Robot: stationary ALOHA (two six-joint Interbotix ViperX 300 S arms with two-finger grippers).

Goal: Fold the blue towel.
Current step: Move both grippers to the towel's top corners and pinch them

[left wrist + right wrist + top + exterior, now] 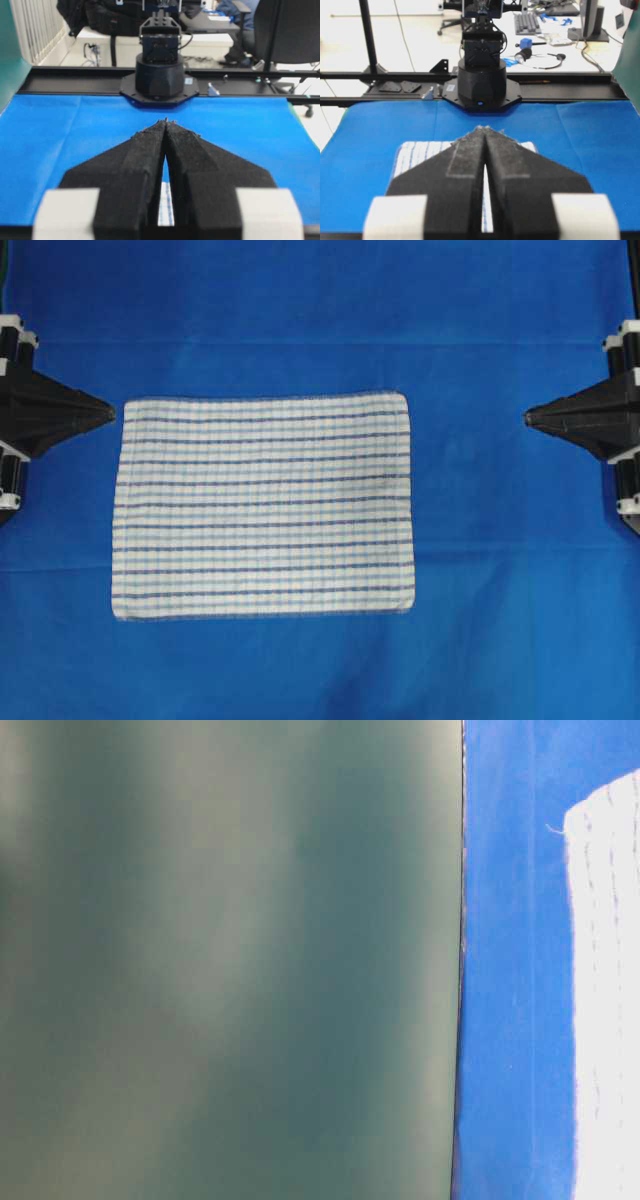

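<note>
The blue towel (263,506) is lying flat at frame centre (unfolded); the left gripper (112,411) and right gripper (528,417) are idling closed, needing to open and reach an edge.

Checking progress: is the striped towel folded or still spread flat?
Spread flat: the blue towel lies as one full rectangle, all four edges showing, no layer doubled over.

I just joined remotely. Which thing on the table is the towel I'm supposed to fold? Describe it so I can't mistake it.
Start from the solid-blue sheet covering the whole table. Lying flat and unfolded near its middle, between the shut left gripper and shut right gripper, is the blue towel. It is a white woven rectangle crossed by thin blue stripes, whereas the sheet beneath is plain blue.
</note>
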